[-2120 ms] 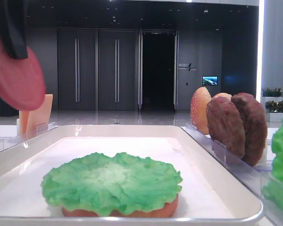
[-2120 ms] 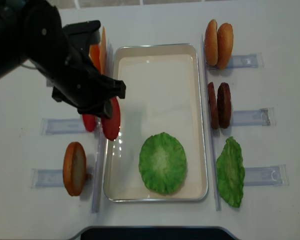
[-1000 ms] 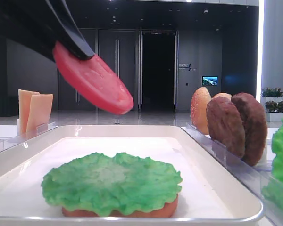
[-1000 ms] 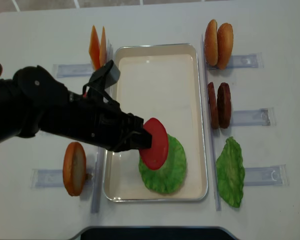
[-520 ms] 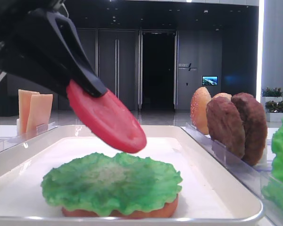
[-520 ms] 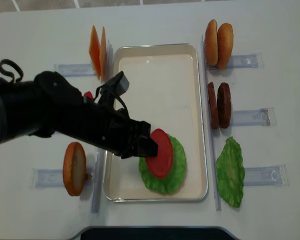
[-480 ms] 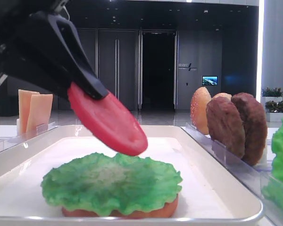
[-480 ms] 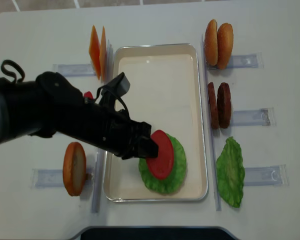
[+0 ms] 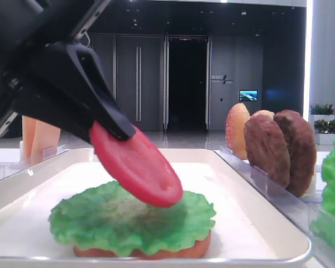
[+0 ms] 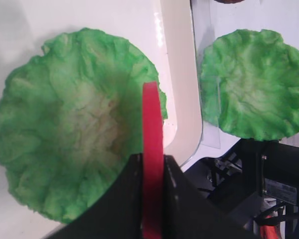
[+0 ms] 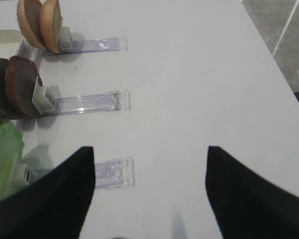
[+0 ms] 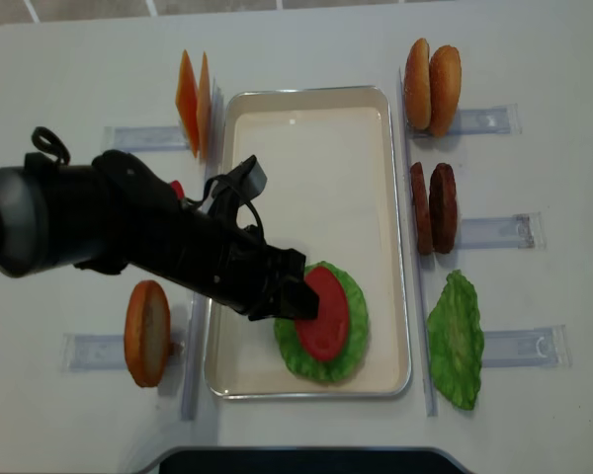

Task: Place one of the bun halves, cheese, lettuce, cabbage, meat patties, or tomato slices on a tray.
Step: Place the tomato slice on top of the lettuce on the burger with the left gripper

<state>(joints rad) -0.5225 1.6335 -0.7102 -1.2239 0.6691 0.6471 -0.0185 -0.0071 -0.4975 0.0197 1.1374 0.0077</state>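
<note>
My left gripper [image 12: 295,296] is shut on a red tomato slice [image 12: 326,314], gripped by its edge [image 10: 152,124]. The slice hangs tilted, its low edge [image 9: 156,195] right at the lettuce [image 9: 128,223]; whether they touch I cannot tell. That ruffled green leaf [image 12: 354,296] lies on an orange-tan bun half [image 9: 156,254] at the near end of the white tray [image 12: 306,148]. In the right wrist view my right gripper [image 11: 149,149] stands open over bare table, with nothing between its fingers [image 11: 65,194].
Clear racks flank the tray. On the right stand two bun halves [image 12: 432,74], two meat patties [image 12: 433,207] and a second lettuce leaf [image 12: 457,339]. On the left are cheese slices [image 12: 193,94] and a bun half [image 12: 146,333].
My left gripper carried the tomato slice from the left rack over the tray and has lowered it, tilted, down to the lettuce.
</note>
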